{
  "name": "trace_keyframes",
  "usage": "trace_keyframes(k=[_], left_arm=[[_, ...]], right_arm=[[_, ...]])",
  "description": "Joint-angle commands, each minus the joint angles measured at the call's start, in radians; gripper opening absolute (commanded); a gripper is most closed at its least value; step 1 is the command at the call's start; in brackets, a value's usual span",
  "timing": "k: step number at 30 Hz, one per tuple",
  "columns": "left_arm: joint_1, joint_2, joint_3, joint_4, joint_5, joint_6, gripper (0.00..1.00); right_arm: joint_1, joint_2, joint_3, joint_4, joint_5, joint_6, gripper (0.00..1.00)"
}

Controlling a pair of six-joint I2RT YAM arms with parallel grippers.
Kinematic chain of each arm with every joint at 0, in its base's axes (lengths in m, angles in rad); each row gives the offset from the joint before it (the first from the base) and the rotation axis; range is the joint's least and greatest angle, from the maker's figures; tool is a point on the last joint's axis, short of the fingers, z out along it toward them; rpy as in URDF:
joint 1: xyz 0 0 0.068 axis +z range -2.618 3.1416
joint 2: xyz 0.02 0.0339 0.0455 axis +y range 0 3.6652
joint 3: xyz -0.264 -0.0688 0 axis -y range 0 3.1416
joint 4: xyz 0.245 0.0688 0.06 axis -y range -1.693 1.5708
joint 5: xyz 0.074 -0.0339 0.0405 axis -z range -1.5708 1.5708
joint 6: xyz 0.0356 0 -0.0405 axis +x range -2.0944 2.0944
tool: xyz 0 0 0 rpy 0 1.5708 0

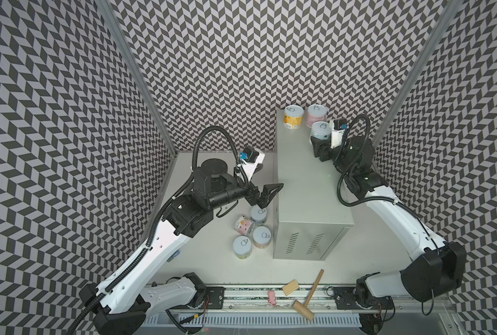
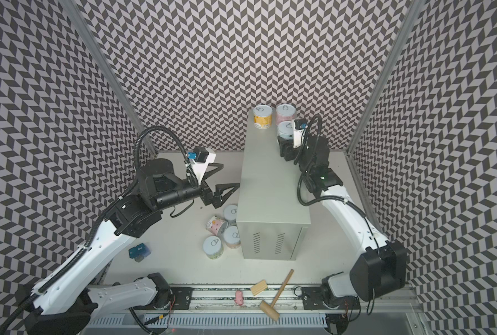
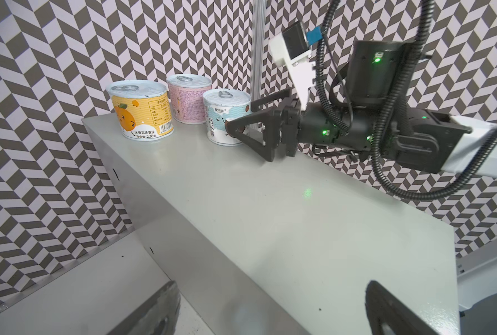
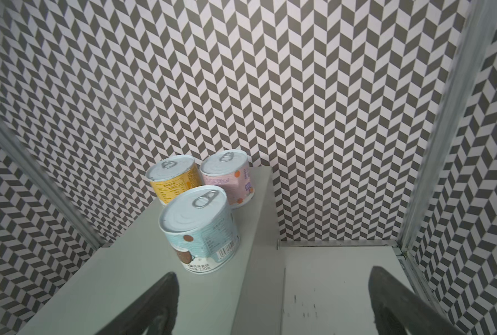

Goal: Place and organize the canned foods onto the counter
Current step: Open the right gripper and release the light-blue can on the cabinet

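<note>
right arm point(image 1: 386, 208) reaches over the counter point(image 1: 305, 179), right jaws apart near blue can point(image 1: 320, 130); left jaws apart.

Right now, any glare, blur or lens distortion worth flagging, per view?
Both top views: wide-angle, wall posts splay outward, light even. Left wrist: green glint on the counter, yellow can label sharp, own fingers blurred. Right wrist: fingers and frame edges soft, light blue can crisp.
</note>
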Motion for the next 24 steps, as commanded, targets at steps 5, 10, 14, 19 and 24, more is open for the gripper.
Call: trace_keyframes(k=[5,10,14,19,24], left_arm=[[0.009,0.0,0.002,0.028,0.002,0.001,1.0],[0.009,0.0,0.002,0.03,0.002,0.001,1.0],[0.01,0.003,0.004,0.031,0.009,0.0,1.0],[0.01,0.003,0.004,0.031,0.01,0.0,1.0],[0.011,0.004,0.005,0.031,0.014,-0.001,1.0]], right_arm=[[-0.004,0.043,0.031,0.006,-0.008,-0.005,0.73],[-0.005,0.052,0.035,0.001,0.002,-0.004,0.73],[-0.005,0.054,0.034,0.0,0.008,-0.005,0.73],[-0.004,0.049,0.028,0.003,0.014,-0.005,0.73],[-0.006,0.051,0.029,0.001,0.017,-0.009,0.74]])
